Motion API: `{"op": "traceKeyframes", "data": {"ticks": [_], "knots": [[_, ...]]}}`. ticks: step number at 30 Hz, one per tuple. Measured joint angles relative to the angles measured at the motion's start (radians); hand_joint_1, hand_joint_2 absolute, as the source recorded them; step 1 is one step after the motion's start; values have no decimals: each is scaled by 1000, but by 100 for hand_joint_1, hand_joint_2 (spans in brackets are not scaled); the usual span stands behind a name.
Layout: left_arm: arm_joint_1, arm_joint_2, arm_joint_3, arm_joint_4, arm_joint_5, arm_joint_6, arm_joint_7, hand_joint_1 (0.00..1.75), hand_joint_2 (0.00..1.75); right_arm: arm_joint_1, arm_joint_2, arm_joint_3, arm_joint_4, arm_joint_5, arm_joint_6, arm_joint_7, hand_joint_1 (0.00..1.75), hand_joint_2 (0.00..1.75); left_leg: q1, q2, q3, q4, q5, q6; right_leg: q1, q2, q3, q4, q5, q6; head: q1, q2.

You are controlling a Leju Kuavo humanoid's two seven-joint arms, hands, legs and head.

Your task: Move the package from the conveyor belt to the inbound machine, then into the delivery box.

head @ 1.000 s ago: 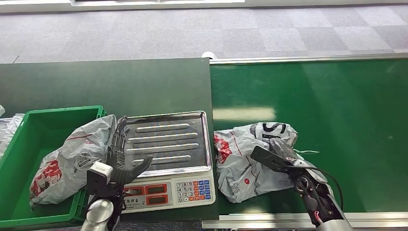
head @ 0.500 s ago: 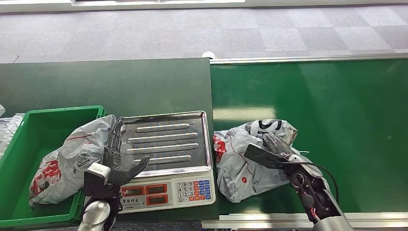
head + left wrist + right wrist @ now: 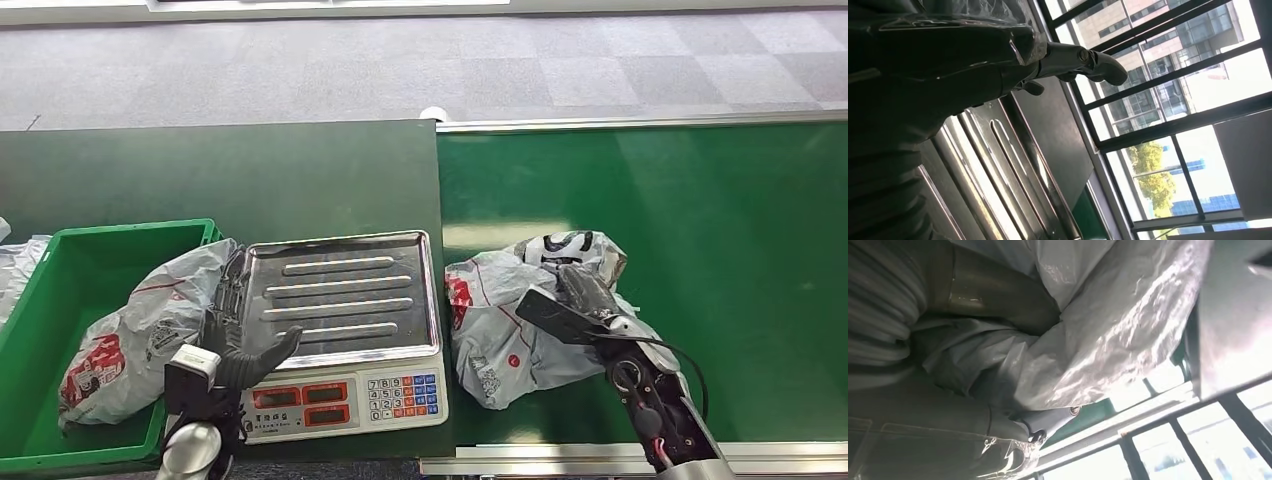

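Note:
A grey plastic package (image 3: 495, 325) with red print lies on the green conveyor belt (image 3: 700, 250), close to the scale. My right hand (image 3: 578, 298) sits on its right part and grips the bunched plastic; in the right wrist view the package (image 3: 1118, 340) wraps around my fingers (image 3: 1048, 419). The inbound machine is a weighing scale with a bare steel tray (image 3: 340, 290). My left hand (image 3: 235, 335) hovers open at the tray's left edge, fingers (image 3: 1083, 57) spread and holding nothing. A second grey package (image 3: 150, 325) leans in the green delivery box (image 3: 60, 270).
The scale's keypad and displays (image 3: 345, 392) face me at the front edge. Another pale bag (image 3: 15, 265) lies left of the box. Dark green tabletop (image 3: 220, 175) stretches behind the scale and box, and grey carpet (image 3: 420, 65) lies beyond.
My right hand has bunched the package and drawn its printed top upward and slightly right. My left hand has slid a little left and back toward me.

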State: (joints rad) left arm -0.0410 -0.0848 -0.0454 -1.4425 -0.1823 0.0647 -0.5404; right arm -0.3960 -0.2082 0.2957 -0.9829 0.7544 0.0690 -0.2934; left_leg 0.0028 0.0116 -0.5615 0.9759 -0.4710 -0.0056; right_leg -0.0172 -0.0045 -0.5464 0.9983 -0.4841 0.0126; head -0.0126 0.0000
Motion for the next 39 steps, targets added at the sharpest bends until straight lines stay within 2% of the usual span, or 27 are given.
{"op": "traceKeyframes", "data": {"ticks": [5, 8, 24, 28, 33, 39], "knots": [[22, 0, 19, -53, -9, 3, 2, 0, 175, 6, 16, -91, -162, -83, -78, -29, 175, 175, 0, 0, -1, 0, 0, 0, 0, 0, -1, 0, 0, 0, 0, 0], [27, -1, 26, -71, -10, 5, 3, 0, 175, 9, 28, -129, -232, -96, -90, -35, 175, 175, 0, 0, -1, 0, 0, 0, 0, 0, -1, 0, 0, 0, 0, 0], [33, -4, 46, -122, -9, 14, 13, 0, 175, 43, 117, -244, -477, -151, -222, -113, 175, 175, 0, 0, -1, 0, 0, 0, 0, 0, -1, 0, 0, 0, 0, 0], [43, -7, 55, -141, 10, 56, -10, 0, 175, 69, 137, -262, -530, -163, -253, -142, 175, 175, 0, 0, -1, 0, 0, 0, 0, 0, -1, 0, 0, 0, 0, 0], [31, -20, 80, -146, 89, 138, -83, 0, 175, 61, 155, -213, -522, -96, -237, -154, 175, 175, 0, 0, -1, 0, 0, 0, 0, 0, -1, 0, 0, 0, 0, 0], [-4, -25, 83, -134, 137, 250, -147, 0, 175, -48, 189, -30, -332, -54, -258, -197, 175, 175, 0, 0, 0, 0, 1, 0, 1, 0, 0, 1, 0, -1, 0, 0]]}}
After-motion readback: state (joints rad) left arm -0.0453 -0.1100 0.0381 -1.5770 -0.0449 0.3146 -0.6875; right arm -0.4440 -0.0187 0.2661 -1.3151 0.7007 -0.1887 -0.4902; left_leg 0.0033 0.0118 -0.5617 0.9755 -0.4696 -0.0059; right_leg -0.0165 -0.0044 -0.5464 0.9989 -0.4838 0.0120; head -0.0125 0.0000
